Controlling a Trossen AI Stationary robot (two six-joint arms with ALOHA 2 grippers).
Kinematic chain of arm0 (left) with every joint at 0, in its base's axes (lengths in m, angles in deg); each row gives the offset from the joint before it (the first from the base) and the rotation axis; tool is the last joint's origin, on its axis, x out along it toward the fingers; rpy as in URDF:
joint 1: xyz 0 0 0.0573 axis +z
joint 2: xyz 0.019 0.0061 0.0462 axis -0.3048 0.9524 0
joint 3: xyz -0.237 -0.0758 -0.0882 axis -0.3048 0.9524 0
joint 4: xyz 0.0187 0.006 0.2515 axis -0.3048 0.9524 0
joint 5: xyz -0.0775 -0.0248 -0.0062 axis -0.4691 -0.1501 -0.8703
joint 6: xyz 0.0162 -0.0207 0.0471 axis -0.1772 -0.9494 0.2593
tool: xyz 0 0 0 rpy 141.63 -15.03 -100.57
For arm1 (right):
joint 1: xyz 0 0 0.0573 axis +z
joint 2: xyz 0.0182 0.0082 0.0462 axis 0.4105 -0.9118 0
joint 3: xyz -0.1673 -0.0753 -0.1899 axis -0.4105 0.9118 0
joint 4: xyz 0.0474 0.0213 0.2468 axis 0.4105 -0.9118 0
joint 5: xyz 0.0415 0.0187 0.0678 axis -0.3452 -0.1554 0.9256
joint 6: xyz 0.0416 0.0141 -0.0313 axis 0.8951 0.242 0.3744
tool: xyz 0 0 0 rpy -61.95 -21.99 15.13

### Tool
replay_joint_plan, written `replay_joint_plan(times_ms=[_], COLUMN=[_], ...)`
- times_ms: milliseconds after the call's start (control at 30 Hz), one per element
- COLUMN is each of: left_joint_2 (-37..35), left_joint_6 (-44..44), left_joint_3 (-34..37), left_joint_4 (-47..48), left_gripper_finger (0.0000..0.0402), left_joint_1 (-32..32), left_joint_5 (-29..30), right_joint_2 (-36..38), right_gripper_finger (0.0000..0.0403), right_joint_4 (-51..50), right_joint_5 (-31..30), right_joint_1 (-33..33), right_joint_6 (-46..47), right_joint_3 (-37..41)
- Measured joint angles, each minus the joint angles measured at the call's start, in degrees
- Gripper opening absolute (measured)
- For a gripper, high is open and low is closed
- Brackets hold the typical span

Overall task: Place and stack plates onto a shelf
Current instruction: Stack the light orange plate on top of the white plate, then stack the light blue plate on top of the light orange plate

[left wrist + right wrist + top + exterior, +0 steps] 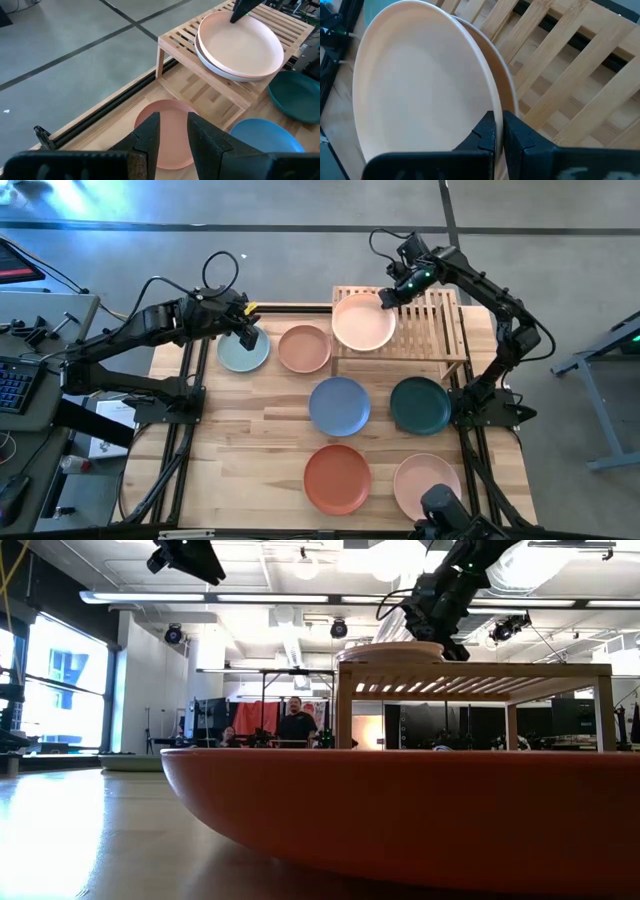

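Two plates are stacked on the left half of the light-wood shelf (445,320): a cream plate (360,325) lies on a grey-beige plate (202,59). My right gripper (392,293) is at the cream plate's far right rim and shut on it. My left gripper (249,338) hovers open above the pale teal plate's (238,355) right side, touching nothing. In the left wrist view its fingers (150,135) point toward the peach plate (167,112). The teal, peach (304,348), blue (339,405), dark green (420,405), terracotta (337,478) and pink (427,485) plates lie flat on the tabletop. My right gripper (499,132) pinches the cream plate's rim (492,102) on its far right side between the two fingers, one over the plate's inside and one under the rim. The fingers slant down from the table's far right. The plate's opposite side rests on the grey-beige plate (509,85).
The shelf's right half (448,300) shows bare slats. The shelf stands at the table's far right, with the dark green plate just in front of it. In the low view the terracotta plate (400,810) fills the foreground. People show in the room beyond the table.
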Motion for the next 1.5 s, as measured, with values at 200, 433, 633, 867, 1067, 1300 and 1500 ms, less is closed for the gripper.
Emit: replay_joint_plan(times_ms=[200,433,633,867,1067,1300,1500], left_joint_2=[0.0,0.0,0.0,0.0,0.0,0.0,0.0], left_joint_6=[0.0,0.0,0.0,0.0,0.0,-0.4,-1.1], left_joint_3=[0.0,0.0,0.0,0.0,0.0,0.0,0.0], left_joint_4=[0.0,0.0,0.0,0.0,0.1,0.1,0.1], left_gripper_finger=[0.0086,0.0086,0.0086,0.0086,0.0086,0.0086,0.0086], left_joint_1=[0.0,0.0,0.0,0.0,0.0,0.0,0.0], left_joint_5=[0.0,0.0,0.0,0.0,0.0,0.0,0.0], right_joint_2=[0.0,0.0,0.0,0.1,1.4,4.6,4.6], right_gripper_finger=[0.0000,0.0040,0.0087,0.0101,0.0101,0.0101,0.0101], right_joint_4=[0.0,0.1,0.9,0.9,0.6,0.6,-0.4], right_joint_5=[0.0,0.0,0.0,1.0,1.1,-0.2,-4.5], right_joint_1=[0.0,0.0,0.0,0.0,-0.1,-0.4,1.5], right_joint_6=[0.0,0.7,1.5,1.5,2.4,3.0,3.0], right_joint_3=[0.0,0.0,0.0,0.0,0.0,0.0,0.0])
